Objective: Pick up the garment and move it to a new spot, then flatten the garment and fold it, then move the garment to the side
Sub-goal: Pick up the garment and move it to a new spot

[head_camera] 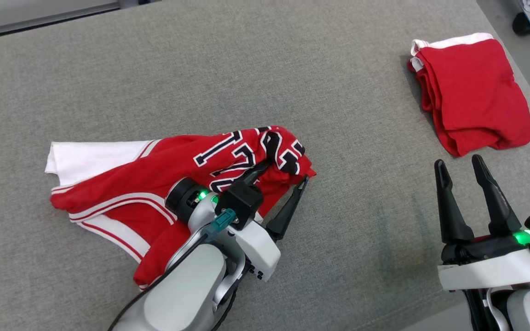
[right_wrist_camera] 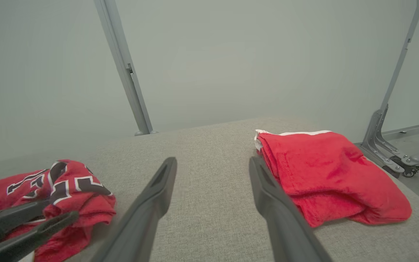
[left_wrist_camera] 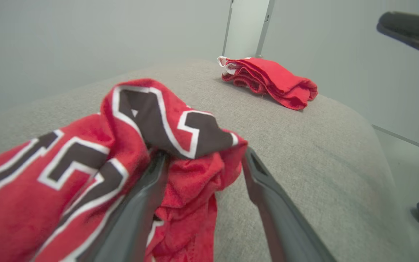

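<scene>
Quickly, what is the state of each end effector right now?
Left end effector: open, a fold of the red jersey between its fingers, unclamped.
Right end effector: open, holding nothing.

Right pincer (right_wrist_camera: 213, 162) spread wide over grey table (right_wrist_camera: 209, 145); folded red garment (right_wrist_camera: 326, 171) right; crumpled jersey (right_wrist_camera: 67, 182) left.

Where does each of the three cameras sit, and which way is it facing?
Head: from the head, looks down on table, jersey, folded cloth; left gripper and right gripper show.
Left wrist: looks along its open fingers, over the jersey toward the folded cloth.
Right wrist: looks along its fingers across the table to the wall.
Shared: all see both red cloths.
</scene>
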